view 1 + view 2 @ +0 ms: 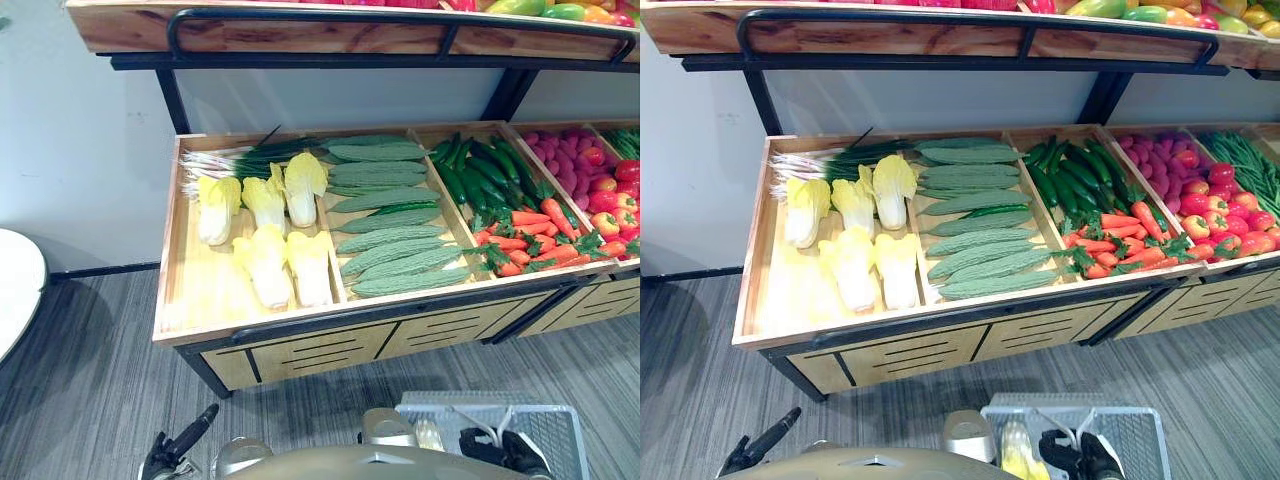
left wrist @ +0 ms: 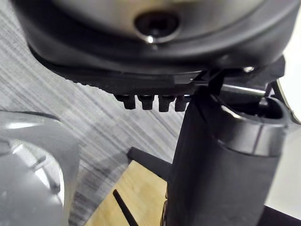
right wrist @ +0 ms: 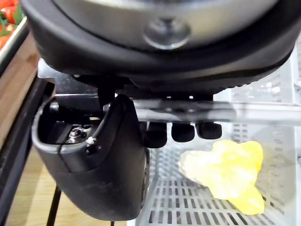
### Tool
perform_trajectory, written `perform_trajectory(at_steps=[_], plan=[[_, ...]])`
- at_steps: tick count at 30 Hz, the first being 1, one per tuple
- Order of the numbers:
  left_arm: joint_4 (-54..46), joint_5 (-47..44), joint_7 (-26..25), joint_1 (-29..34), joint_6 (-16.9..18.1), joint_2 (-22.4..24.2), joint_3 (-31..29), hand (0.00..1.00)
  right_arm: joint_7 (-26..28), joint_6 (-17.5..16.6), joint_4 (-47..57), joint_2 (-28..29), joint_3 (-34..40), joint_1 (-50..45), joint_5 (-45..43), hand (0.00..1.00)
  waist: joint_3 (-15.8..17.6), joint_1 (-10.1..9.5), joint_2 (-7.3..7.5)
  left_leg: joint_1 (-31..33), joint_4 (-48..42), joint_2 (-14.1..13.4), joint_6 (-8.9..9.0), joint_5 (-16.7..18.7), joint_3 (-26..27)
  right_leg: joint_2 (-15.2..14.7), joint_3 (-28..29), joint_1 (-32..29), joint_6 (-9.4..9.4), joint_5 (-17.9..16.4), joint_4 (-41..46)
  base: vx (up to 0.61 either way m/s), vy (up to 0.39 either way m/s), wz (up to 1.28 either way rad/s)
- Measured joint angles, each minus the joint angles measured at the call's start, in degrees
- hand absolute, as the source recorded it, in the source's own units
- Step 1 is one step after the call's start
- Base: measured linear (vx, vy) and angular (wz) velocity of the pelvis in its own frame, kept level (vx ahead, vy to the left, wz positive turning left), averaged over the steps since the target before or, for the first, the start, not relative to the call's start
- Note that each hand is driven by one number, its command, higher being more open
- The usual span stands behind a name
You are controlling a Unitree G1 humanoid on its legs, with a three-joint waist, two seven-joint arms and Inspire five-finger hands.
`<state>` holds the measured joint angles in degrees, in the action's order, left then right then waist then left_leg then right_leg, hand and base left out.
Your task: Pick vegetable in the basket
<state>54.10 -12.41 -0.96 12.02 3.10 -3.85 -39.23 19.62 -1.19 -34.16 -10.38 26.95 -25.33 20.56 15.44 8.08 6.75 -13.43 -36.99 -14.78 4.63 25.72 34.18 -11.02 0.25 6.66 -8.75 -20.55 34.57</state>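
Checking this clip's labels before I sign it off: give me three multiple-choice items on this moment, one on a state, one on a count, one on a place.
1. The right hand is
A. open over the shelf
B. curled round the basket's handle
C. shut on nothing

2. How many cabbages lie in the left bin?
A. three
B. five
C. eight

3. The carrots lie
A. in front of the cucumbers, in the same bin
B. beside the cabbages
C. in the basket

Answers:
1 B, its wrist view shows the fingers wrapped round the handle.
2 B, three stand behind and two in front.
3 A, they lie nearer the front edge than the cucumbers.
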Motion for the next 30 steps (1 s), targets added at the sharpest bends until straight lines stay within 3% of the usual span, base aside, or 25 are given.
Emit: perform_trajectory(at_steps=[3,5,7,8,9,10,11,13,14,15,16,17,18,19,21,23,25,26,28,30], plan=[[0.56,1.92,-0.43,0.44,-0.9,-3.12,-2.11,1.0,0.18,0.91,0.01,2.01,1.55,-3.83,-0.27,0.0,-0.7,0.18,1.45,-3.15,-0.28,-0.76,0.39,1.17,2.2,0.5,1.0,1.45,-0.2,0.2,0.35,-0.11,0.063,-0.26],[1.13,1.94,-0.6,0.33,-0.92,-4.16,-2.32,1.0,0.23,0.93,0.01,2.66,1.74,-4.2,-0.57,0.0,-0.76,0.29,1.34,-3.5,-0.26,-1.83,0.56,1.28,4.11,1.9,2.71,0.17,-0.3,1.42,0.31,-0.15,0.001,-0.63],[1.73,2.17,-0.88,-0.74,-1.01,-5.06,-1.9,1.0,0.22,0.95,0.02,3.51,1.68,-2.78,-1.31,0.0,-1.03,0.83,-0.62,-1.45,0.87,-5.08,0.72,0.8,9.58,6.54,6.51,-7.43,0.34,8.91,0.25,-0.2,0.017,-1.25],[1.72,2.2,-0.98,-0.96,-0.98,-5.35,-1.36,1.0,0.19,0.94,0.03,3.86,1.64,-2.19,-1.6,0.0,-1.31,1.02,-1.11,-0.63,1.68,-5.46,0.35,-0.12,10.89,7.24,6.29,-9.59,0.31,11.26,-0.25,-0.17,0.032,-1.26],[1.68,2.8,-0.95,-1.15,-0.84,-5.87,0.44,1.0,0.05,0.94,0.17,4.82,1.65,-0.98,-1.79,0.0,-1.52,1.68,-1.29,0.43,3.92,-5.93,-0.32,-2.12,13.51,6.8,2.17,-12.02,0.58,14.72,-2.31,-0.14,0.027,-1.01],[1.23,3.96,-1.08,-1.53,0.02,-5.99,2.58,1.0,-0.3,1.16,0.22,5.89,1.76,-1.19,-1.87,0.0,-1.53,1.82,-0.71,0.78,5.96,-5.77,-1.2,-3.86,15.85,3.85,-6.39,-13.52,4.43,15.33,-1.55,-0.12,0.016,-0.85],[0.44,4.13,-1.13,-1.44,0.77,-5.58,3.26,1.0,-0.43,1.69,0.21,6.23,1.75,-1.29,-1.86,0.0,-1.52,1.8,-0.58,0.85,6.67,-5.79,-1.56,-4.55,16.56,2.05,-10.62,-13.84,6.25,14.99,-0.13,-0.07,0.004,-0.64],[-2.39,4.15,-0.8,-1.11,1.75,-2.92,3.35,1.0,-0.58,3.17,0.18,6.48,1.67,-1.77,-2.14,0.0,-1.6,1.38,-0.6,0.54,9.38,-5.51,-1.5,-6.7,19.19,-4.37,-21.39,-12.12,9.23,13.22,5.25,-0.04,-0.002,-0.53],[-2.47,3.96,-0.35,-0.89,1.99,-1.88,3.42,1.0,-0.59,3.51,0.12,6.47,1.41,-1.29,-2.36,0.0,-1.98,0.52,-0.57,0.73,10.87,-5.2,-1.12,-7.75,20.69,-7.76,-26.91,-10.97,9.98,12.41,8.7,-0.03,-0.043,-0.59],[-2.45,3.79,-0.21,-0.72,1.98,-1.56,3.41,1.0,-0.7,3.57,-0.1,6.33,0.94,-0.78,-2.35,0.0,-2.1,-0.14,-0.46,0.81,11.4,-5.12,-1.13,-8.1,21.52,-9.26,-29.26,-10.55,10.13,12.29,9.92,0.0,-0.105,-0.94],[-2.42,3.36,-0.32,-0.12,1.9,-1.39,3.1,1.0,-1.38,3.9,-2.37,5.49,0.28,1.07,-2.14,0.0,-3.29,-1.66,0.56,1.46,11.83,-4.84,-0.42,-9.24,23.94,-12.11,-35.21,-8.68,9.84,12.85,9.64,0.02,-0.179,-1.06],[-2.27,2.91,-0.42,0.07,1.77,-1.16,2.29,1.0,-1.58,4.28,-4.2,4.29,-0.81,2.98,-1.9,0.0,-3.64,-2.78,1.1,1.51,11.86,-4.95,0.06,-9.87,25.39,-12.48,-40.05,-7.53,8.79,10.53,6.88,0.03,-0.19,-1.09],[-1.97,2.37,-0.78,0.29,1.64,-0.82,1.96,1.0,-1.76,4.38,-5.36,3.21,-1.78,4.13,-1.53,0.0,-4.03,-3.36,1.46,1.46,12.29,-4.93,-0.15,-10.55,25.82,-12.3,-43.12,-6.37,9.51,9.43,5.22,0.01,-0.226,-0.94],[-1.69,1.15,-1.03,0.71,1.58,0.54,1.19,1.0,-2.18,4.67,-6.26,0.77,-4.01,5.3,-1.16,0.0,-4.52,-4.14,0.38,1.53,13.69,-4.95,-0.37,-11.97,25.63,-10.2,-46.29,-4.96,8.92,8.19,0.51,0.0,-0.235,-0.7],[-1.73,0.69,-0.92,0.81,1.65,2.54,0.7,1.0,-2.69,4.68,-6.25,-1.82,-5.05,5.37,-0.93,0.0,-5.85,-4.41,-2.05,2.01,14.56,-5.84,-0.5,-13.54,25.22,-5.24,-46.36,-2.84,8.57,7.67,-8.34,0.04,-0.226,-0.39],[-1.7,-0.95,-1.16,1.7,1.83,4.1,-0.01,1.0,-3.79,4.52,-5.19,-3.91,-5.03,5.92,-1.85,0.0,-6.95,-4.48,-3.76,1.43,11.44,-8.95,-1.07,-14.77,25.01,0.01,-45.32,0.5,7.42,8.55,-16.92,0.1,-0.185,-0.36],[-1.62,-1.2,-1.45,2.88,1.83,4.18,-0.01,1.0,-4.48,3.89,-2.32,-3.58,-5.02,6.76,-3.17,0.0,-7.1,-4.82,-3.48,1.14,6.25,-11.39,-0.46,-14.04,24.69,1.83,-42.67,2.62,7.46,8.87,-20.5,0.08,-0.149,-0.57],[-1.62,-1.19,-1.36,3.03,1.86,4.56,0.03,1.0,-4.73,3.54,-1.17,-3.4,-5.0,7.66,-3.59,0.0,-7.16,-4.73,-3.41,2.03,7.16,-10.96,0.18,-12.47,23.68,1.85,-41.62,2.79,7.19,9.07,-21.09,0.03,-0.099,-0.66],[-1.72,-1.08,-1.21,2.93,2.07,5.67,0.11,1.0,-4.86,2.17,-0.24,-3.37,-5.05,8.68,-5.26,0.0,-7.21,-4.59,-3.93,4.83,13.73,-9.5,-2.54,-15.57,23.28,3.07,-40.44,3.28,6.65,10.08,-22.94,0.0,-0.019,-0.4],[-1.56,-1.08,-1.19,3.81,2.03,5.77,0.05,1.0,-4.68,1.49,0.02,-1.78,-5.08,8.42,-6.3,0.0,-7.92,-4.78,-3.59,2.65,15.11,-8.73,-0.75,-17.05,23.54,3.67,-39.01,4.6,5.83,11.2,-25.79,0.02,-0.004,-0.34]])
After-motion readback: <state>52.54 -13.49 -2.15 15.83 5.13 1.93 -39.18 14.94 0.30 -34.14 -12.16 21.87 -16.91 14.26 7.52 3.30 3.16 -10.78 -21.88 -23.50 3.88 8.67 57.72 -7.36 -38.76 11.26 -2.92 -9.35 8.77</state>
